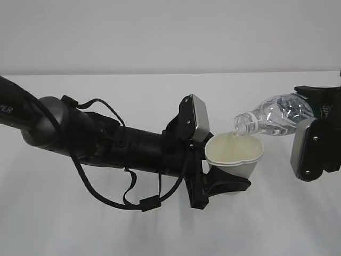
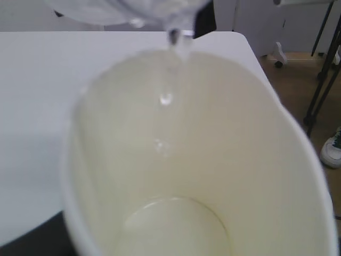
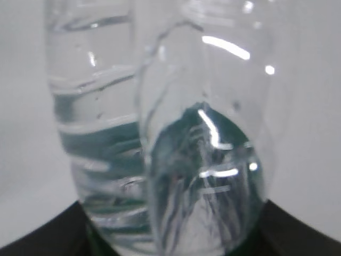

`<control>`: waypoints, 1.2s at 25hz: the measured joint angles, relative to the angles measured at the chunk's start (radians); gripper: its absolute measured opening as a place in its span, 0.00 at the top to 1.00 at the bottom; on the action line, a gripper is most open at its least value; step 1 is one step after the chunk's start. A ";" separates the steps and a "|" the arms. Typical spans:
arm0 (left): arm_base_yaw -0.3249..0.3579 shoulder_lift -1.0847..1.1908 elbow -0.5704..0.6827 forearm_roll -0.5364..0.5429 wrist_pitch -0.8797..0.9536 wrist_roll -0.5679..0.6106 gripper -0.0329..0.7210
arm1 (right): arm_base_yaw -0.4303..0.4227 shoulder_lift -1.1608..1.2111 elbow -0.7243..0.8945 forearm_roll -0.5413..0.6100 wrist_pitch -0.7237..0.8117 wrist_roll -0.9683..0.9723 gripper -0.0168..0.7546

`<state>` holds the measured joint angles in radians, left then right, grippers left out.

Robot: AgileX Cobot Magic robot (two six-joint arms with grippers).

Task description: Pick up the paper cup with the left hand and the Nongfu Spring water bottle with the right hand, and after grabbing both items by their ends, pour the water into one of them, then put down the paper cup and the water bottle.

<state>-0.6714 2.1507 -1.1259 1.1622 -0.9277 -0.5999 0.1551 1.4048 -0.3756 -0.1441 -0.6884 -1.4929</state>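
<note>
Pouring step. The left gripper (image 1: pixel 226 184) clasps the paper cup (image 1: pixel 234 156) near its base, held above the table (image 1: pixel 160 229) at centre. The right gripper (image 1: pixel 314 144) holds the Nongfu Spring water bottle (image 1: pixel 274 120) by its bottom end, tilted, its mouth over the cup's rim. Drops of water (image 2: pixel 165 99) fall inside. Next, judged: level the bottle, then set both down.

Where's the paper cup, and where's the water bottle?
paper cup (image 1: pixel 240 166), exterior view, on its white outer wall.
water bottle (image 1: pixel 279 114), exterior view, on its clear ribbed body.
</note>
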 joint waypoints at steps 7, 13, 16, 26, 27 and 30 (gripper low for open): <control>0.000 0.000 0.000 0.000 0.000 0.000 0.38 | 0.000 0.000 0.000 -0.001 0.006 -0.001 0.46; -0.023 0.000 0.000 0.002 0.000 0.000 0.38 | 0.000 0.000 0.000 -0.002 0.006 -0.001 0.46; -0.025 0.000 0.000 0.002 0.000 0.000 0.38 | 0.000 0.000 0.000 -0.002 0.006 -0.001 0.46; -0.025 0.000 0.000 0.002 0.000 0.000 0.38 | 0.000 0.000 0.000 -0.002 0.006 -0.001 0.46; -0.025 0.000 0.000 0.002 0.000 0.000 0.38 | 0.000 0.000 0.000 -0.002 0.006 -0.001 0.46; -0.025 0.000 0.000 0.002 0.000 0.000 0.38 | 0.000 0.000 0.000 -0.004 0.006 -0.001 0.46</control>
<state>-0.6966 2.1507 -1.1259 1.1645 -0.9277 -0.6004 0.1551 1.4048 -0.3756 -0.1481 -0.6821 -1.4944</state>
